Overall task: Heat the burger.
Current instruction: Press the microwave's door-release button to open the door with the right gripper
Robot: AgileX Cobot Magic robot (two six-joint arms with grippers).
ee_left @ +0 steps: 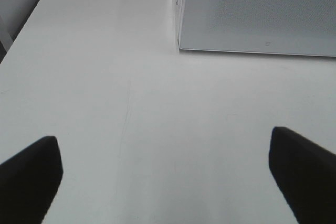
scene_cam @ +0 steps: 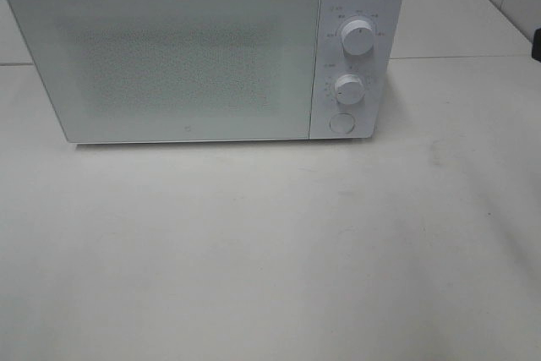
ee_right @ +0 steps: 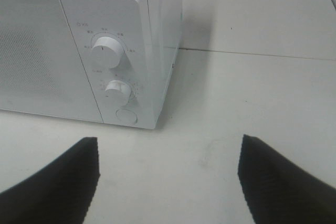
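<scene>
the burger is not in sight in any view. it may be behind the shut door of the microwave [scene_cam: 186, 57], but the door is milky and i cannot tell. so i cannot say if the task has only begun or is nearly done. i think the door or a knob needs a touch next.

the left gripper [ee_left: 164, 136] is wide open and holds nothing, in front of the microwave's left corner. the right gripper [ee_right: 169, 141] is wide open too and empty, in front of the microwave's knobs.

count: one microwave, two knobs on it, the top knob [scene_cam: 357, 40] and the bottom knob [scene_cam: 348, 88], one round button [scene_cam: 341, 122] under them, one white worktop [scene_cam: 270, 251], two grippers.
</scene>
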